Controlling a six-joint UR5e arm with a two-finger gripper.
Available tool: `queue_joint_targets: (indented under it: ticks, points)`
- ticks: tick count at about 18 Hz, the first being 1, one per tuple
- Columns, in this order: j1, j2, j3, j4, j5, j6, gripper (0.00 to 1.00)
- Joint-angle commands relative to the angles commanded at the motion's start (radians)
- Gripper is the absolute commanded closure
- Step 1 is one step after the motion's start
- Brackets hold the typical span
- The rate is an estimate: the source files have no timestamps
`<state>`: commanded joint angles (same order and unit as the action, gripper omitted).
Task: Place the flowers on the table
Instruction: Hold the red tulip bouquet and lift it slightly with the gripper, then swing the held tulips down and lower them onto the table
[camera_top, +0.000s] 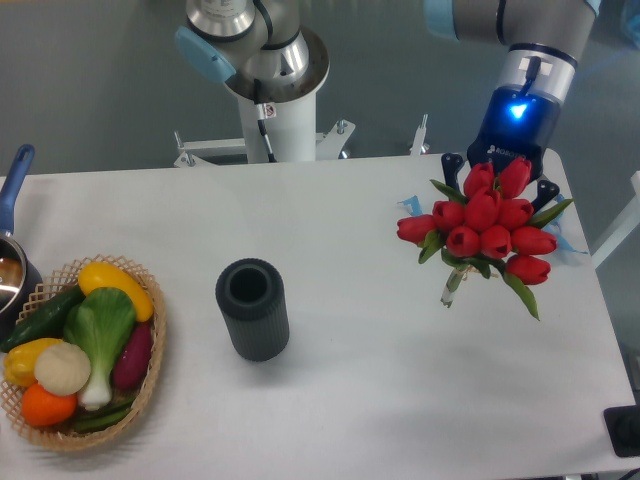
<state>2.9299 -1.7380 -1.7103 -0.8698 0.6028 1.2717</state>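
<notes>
Flowers (487, 228) sit just below the claw (497, 172), over the table (380, 380)

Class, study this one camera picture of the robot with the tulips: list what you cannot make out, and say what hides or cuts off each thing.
- Gripper: the flowers cover its fingertips, so its grip cannot be told.
- Flower stems: mostly hidden beneath the blooms; whether they touch the table is unclear.
- Pot: cut off by the left edge.
- Black object: cut off at the lower right corner.
- Dark cylinder: its inside is too dark to see.
</notes>
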Motion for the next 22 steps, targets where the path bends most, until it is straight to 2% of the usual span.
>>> queue_joint_targets:
  ticks: [5, 10, 12, 14, 17, 22]
  points:
    - [0.006, 0.028, -0.011, -0.005, 0.038, -0.005, 0.71]
    - [0.000, 0.084, -0.011, -0.012, 0.300, -0.002, 0.71]
    - [-0.012, 0.086, -0.011, -0.014, 0.391, 0.000, 0.71]
    - [-0.046, 0.083, 0.003, -0.018, 0.474, 0.000, 0.71]
    - [-0.130, 0.065, 0.011, -0.021, 0.674, 0.005, 0.71]
    - [-0.294, -0.044, 0.032, -0.021, 1.032, 0.006, 0.71]
